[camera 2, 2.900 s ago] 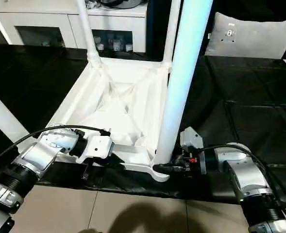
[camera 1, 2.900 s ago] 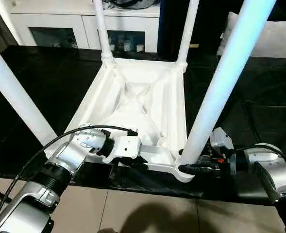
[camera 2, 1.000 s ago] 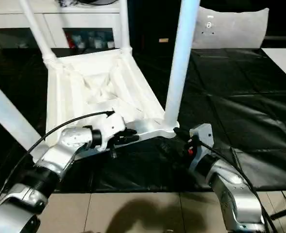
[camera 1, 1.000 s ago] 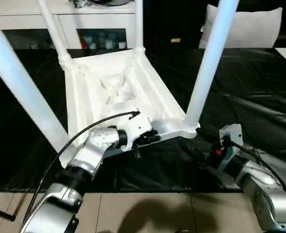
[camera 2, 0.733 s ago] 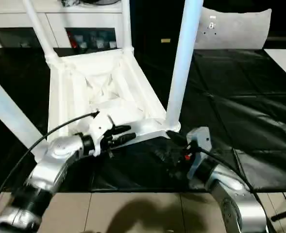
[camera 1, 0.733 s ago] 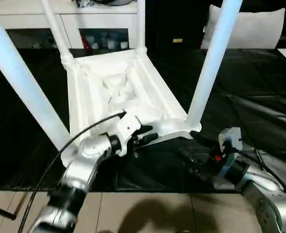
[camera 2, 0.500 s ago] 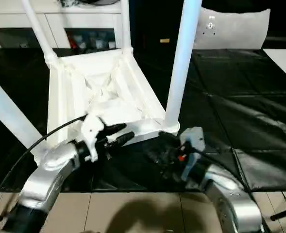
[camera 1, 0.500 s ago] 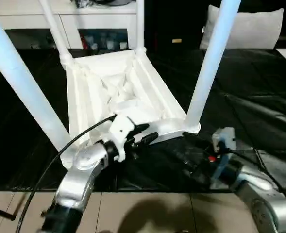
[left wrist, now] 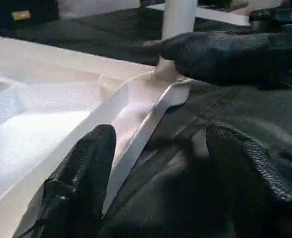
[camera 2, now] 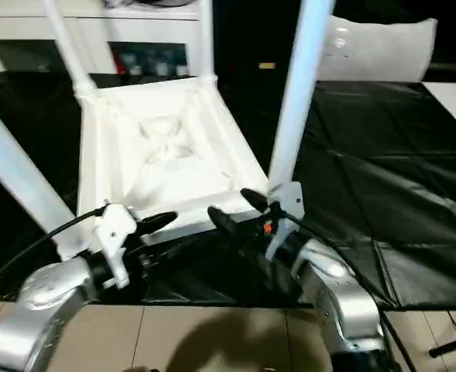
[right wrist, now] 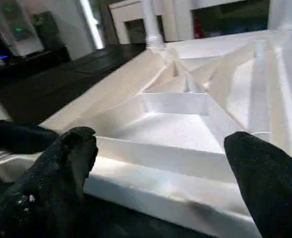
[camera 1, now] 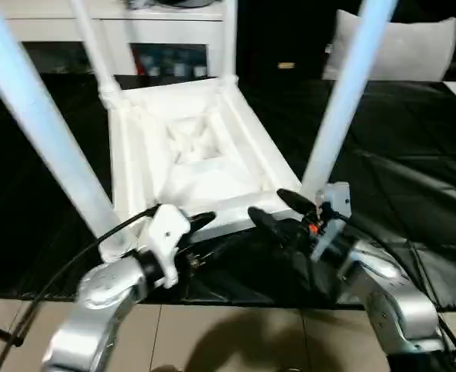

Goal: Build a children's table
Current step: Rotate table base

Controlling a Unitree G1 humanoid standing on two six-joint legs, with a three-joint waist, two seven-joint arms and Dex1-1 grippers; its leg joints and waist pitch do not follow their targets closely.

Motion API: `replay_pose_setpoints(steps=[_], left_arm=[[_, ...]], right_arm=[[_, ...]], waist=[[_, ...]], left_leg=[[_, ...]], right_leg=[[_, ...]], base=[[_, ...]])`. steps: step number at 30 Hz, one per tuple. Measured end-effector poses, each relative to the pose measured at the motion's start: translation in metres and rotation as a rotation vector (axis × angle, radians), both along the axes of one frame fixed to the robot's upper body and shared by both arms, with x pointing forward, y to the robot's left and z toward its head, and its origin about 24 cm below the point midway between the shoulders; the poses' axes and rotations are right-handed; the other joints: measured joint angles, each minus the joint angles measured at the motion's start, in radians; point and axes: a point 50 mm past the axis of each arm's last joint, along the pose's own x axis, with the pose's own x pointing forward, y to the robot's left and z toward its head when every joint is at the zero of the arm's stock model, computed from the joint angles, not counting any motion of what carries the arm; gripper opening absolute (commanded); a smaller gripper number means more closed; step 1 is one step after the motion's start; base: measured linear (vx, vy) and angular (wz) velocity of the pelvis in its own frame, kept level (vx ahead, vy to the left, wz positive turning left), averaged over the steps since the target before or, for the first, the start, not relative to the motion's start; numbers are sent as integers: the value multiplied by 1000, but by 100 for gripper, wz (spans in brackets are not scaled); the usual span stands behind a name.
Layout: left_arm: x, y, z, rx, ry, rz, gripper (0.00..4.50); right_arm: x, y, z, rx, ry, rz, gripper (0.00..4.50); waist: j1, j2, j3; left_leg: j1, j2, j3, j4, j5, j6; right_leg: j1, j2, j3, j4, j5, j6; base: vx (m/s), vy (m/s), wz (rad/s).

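The white children's table (camera 1: 189, 147) lies upside down on the black mat, ribbed underside up. All four white legs stand in its corner sockets, the near ones (camera 1: 42, 124) (camera 1: 344, 93) tall beside me. My left gripper (camera 1: 200, 236) is open at the table's near rim, and the rim (left wrist: 136, 134) runs between its fingers (left wrist: 81, 183). My right gripper (camera 1: 266, 204) is open too, close to the near right socket, with the same rim (right wrist: 175, 168) between its fingers (right wrist: 264, 183). The two grippers nearly face each other.
A white cabinet (camera 1: 166, 31) with glass doors stands behind the table. A pale cushion (camera 1: 413, 46) lies at the back right. The black mat (camera 1: 413, 155) reaches far to the right, and tiled floor (camera 1: 235, 341) begins at its near edge.
My right gripper has swung up and left, from beside the near right corner to the near rim. My left gripper has drawn back a little along that rim. The table has turned.
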Motion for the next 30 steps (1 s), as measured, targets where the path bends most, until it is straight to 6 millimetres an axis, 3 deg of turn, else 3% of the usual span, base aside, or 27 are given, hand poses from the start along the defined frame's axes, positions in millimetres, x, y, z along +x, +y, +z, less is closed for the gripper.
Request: replay_pose_setpoints(steps=[4,6,8,18,26,30], left_arm=[[-8,9,2,19,25,-19,399],[-19,16,0,46,60,-58,403],[-29,24,-4,73,113,-88,438],[-51,74,-4,190,265,-68,446],[-45,95,8,203,244,-19,446],[-30,115,21,196,176,63,446]], right_arm=[[11,-3,-2,-21,2,-72,450],[18,-9,-4,-41,1,-122,450],[23,-19,-5,-61,-1,-180,450],[43,-55,-4,-130,-26,-345,450],[43,-84,-3,-147,-47,-459,450],[37,-87,-10,-156,-30,-454,450]], waist=[[4,-3,0],[2,-6,0],[1,-7,0],[8,-14,2],[2,-18,0],[-3,-18,0]], left_leg=[[0,0,0,2,0,0],[1,0,0,2,0,0],[2,0,1,3,0,0],[2,-1,1,16,0,0],[3,0,1,16,0,0],[4,1,0,17,0,0]], right_leg=[[0,0,0,4,0,0],[0,0,0,5,0,0],[0,0,0,7,0,0],[0,-1,1,19,0,2],[0,0,2,21,0,2],[0,2,2,23,0,2]], base=[[0,0,0],[0,0,0],[0,0,0],[0,0,0],[0,0,0],[0,0,0]])
